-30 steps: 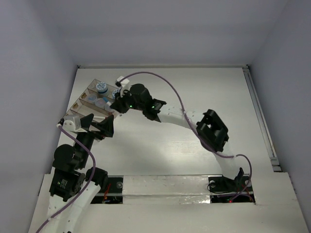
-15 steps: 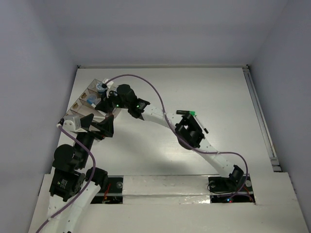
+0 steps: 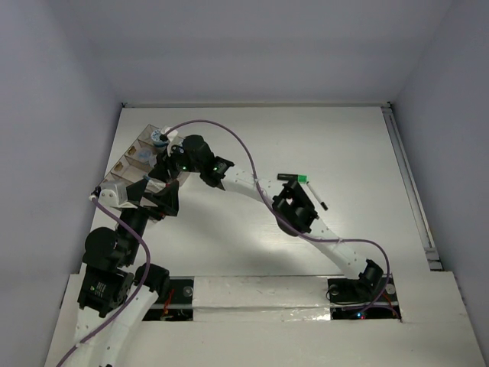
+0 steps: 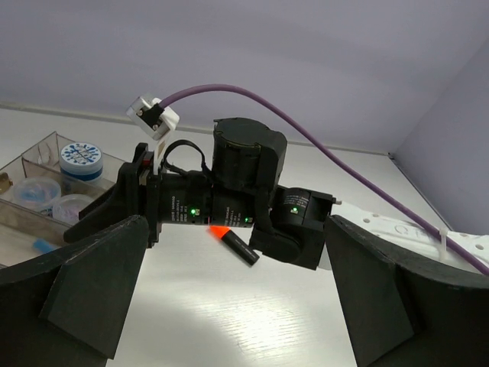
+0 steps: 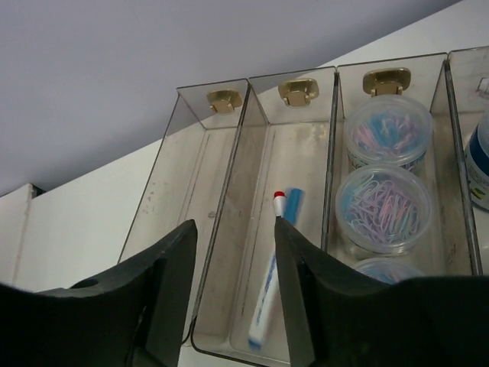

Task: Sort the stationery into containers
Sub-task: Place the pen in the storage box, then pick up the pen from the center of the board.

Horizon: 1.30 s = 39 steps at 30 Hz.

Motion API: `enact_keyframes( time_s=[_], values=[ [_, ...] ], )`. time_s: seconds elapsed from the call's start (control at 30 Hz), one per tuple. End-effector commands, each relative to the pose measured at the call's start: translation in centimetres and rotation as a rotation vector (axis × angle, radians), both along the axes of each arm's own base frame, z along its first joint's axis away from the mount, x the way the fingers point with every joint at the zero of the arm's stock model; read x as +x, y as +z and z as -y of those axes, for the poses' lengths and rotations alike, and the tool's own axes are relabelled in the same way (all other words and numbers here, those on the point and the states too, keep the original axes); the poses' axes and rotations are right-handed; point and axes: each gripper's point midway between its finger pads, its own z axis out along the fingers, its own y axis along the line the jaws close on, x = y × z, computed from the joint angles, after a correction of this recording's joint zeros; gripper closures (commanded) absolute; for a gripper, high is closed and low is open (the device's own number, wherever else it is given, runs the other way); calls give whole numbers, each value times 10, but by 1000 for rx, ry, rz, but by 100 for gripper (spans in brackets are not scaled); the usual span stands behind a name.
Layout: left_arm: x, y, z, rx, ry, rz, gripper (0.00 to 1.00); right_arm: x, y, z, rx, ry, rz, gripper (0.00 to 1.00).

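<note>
Lengthwise in tray [image 5: 200,200] lies pen [image 5: 267,277]; red tip far.

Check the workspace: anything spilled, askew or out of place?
Nothing spilled or damaged. Three items lie loose outside the organiser tray: an orange/black highlighter on the table beneath the right arm, plus a green highlighter and a pen mid-table. Tray contents look tidy.

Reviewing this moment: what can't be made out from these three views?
- Top view: the right gripper and its wrist cover much of the organiser tray; its contents are too small to tell.
- Right wrist view: the blue jar is cut off by the right edge; the nearest clip jar sits behind a finger.
- Left wrist view: whether the orange highlighter touches the arm above it.
</note>
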Motion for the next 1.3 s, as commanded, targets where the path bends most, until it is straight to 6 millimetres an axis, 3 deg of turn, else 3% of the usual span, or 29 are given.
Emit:
enact_keyframes(
  time_s=[0.0,0.1,0.13,0.17,0.2,0.23,0.27,0.3,0.33,0.37,0.4,0.43,0.47,0.5,0.53,0.57,0.6,0.7,0.73,0.77,0.93,1.03,1.2,1.27],
  values=[
    [-2,22,1,-15,-10,69,1,-2,48,-1,75,1,70,47],
    [-3,23,-1,-16,-3,73,1,-1,49,5,52,-16,78,41],
    [-3,23,-1,-16,-3,73,1,-1,77,12,77,-45,101,41],
    [-3,24,-1,-17,-3,76,1,-2,86,18,83,-58,106,41],
    [-3,24,-1,-17,-3,76,1,-6,62,27,58,-70,88,41],
    [-3,24,-1,-17,-4,76,1,-6,104,44,112,-102,115,41],
    [-4,23,-1,-17,-6,78,1,-10,109,54,115,-117,115,41],
    [-4,24,-1,-19,-6,79,1,-8,76,75,56,-151,83,41],
    [-5,24,-1,-18,-6,79,1,0,75,96,38,-196,87,42],
    [-6,24,-1,-19,-9,84,1,4,109,123,63,-274,114,42],
    [-7,25,-1,-20,-9,87,1,8,101,145,24,-326,101,43],
    [-7,25,-1,-20,-9,88,1,6,56,177,-73,-384,35,43],
    [-10,27,-2,-24,-8,100,1,20,73,224,-91,-519,17,44],
    [-11,28,-3,-26,-8,104,1,21,62,254,-130,-591,-19,44],
    [-13,29,-4,-29,-7,111,1,15,20,292,-221,-678,-116,44],
    [-15,30,-3,-33,-15,118,1,22,-4,350,-335,-842,-193,44],
    [-16,31,-3,-35,-13,122,1,16,5,382,-332,-916,-224,44],
    [-18,33,-2,-39,-24,130,1,-17,-44,465,-485,-1095,-393,43],
    [-20,34,-1,-41,-34,134,1,-24,-39,481,-470,-1132,-407,41],
    [-20,33,0,-42,-40,132,1,-34,-51,503,-503,-1167,-461,39],
    [-23,36,2,-46,-55,144,1,-39,-78,536,-622,-1176,-564,26],
    [-25,37,2,-50,-60,149,1,-35,-89,543,-706,-1154,-583,26],
    [-29,38,1,-55,-61,158,1,-35,-127,557,-841,-1145,-667,27],
    [-29,38,0,-55,-60,158,1,-29,-127,556,-854,-1141,-661,30]
  ],
)
